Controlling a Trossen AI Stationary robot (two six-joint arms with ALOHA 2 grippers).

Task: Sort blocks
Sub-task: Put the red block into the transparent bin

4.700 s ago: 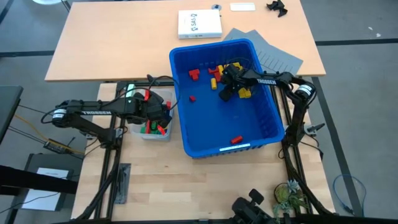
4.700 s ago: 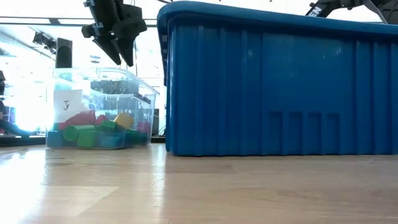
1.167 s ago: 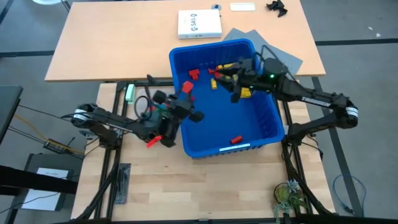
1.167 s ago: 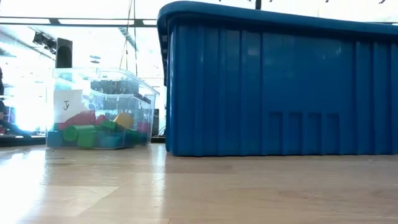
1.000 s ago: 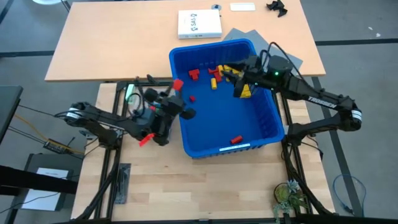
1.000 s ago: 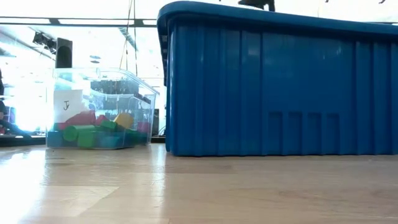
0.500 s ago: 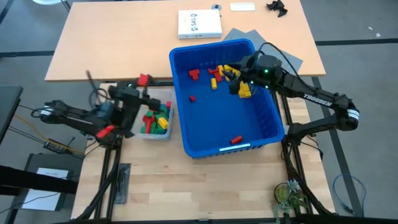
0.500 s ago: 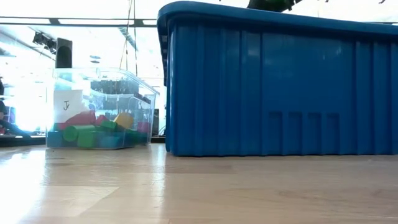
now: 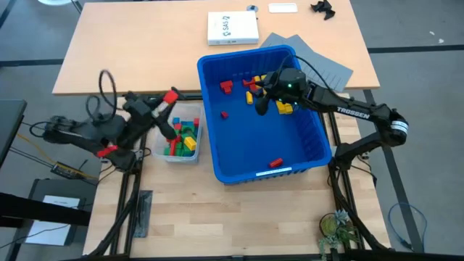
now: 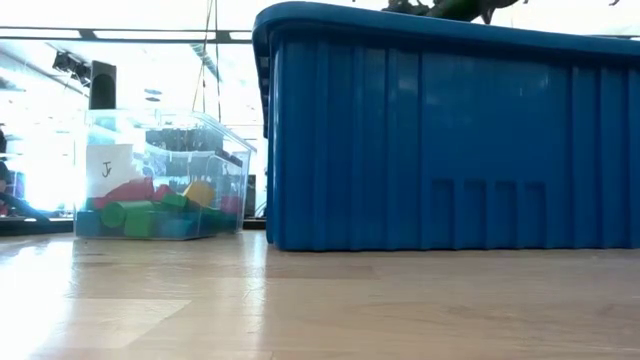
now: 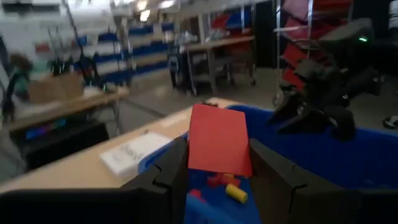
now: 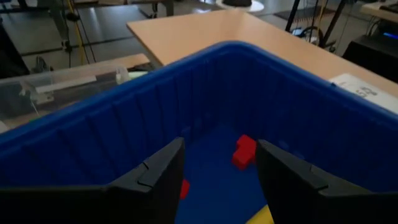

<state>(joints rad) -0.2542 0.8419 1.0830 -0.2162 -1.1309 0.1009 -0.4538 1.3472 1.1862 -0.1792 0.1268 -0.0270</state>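
— Over on your left, what is the arm doing?

— Your left gripper (image 9: 169,96) hangs above the far end of the clear tub (image 9: 156,151), just beside the outer wall of the blue bin (image 9: 304,161). Its fingers (image 11: 166,174) are clamped on a flat red block (image 11: 219,140), which the left wrist view shows pinched between them from both sides. From above you see that same block as a red spot at the arm's tip.

— And your tub, what sits inside?

— Through its side in the low view you can make out green, red, blue and yellow blocks (image 10: 128,214) lying on its floor. From above, the tub's pile shows the same colours.

— Where is your right arm?

— Your right gripper (image 9: 259,101) is up above the blue bin, at the far part of it, close to a cluster of red and yellow blocks (image 9: 250,86). Its fingers (image 12: 159,177) stand apart with nothing between them; past them the right wrist view shows the bin's ribbed inner wall and a red T-shaped block (image 12: 244,151) on the floor.

— Anything else loose in your bin?

— One small red block (image 9: 224,114) lies alone near the left wall, and another red block (image 9: 275,162) lies by the near wall. Beyond the bin, on the tan table (image 9: 130,51), you have a white box (image 9: 233,28) and a grey sheet (image 9: 322,65).
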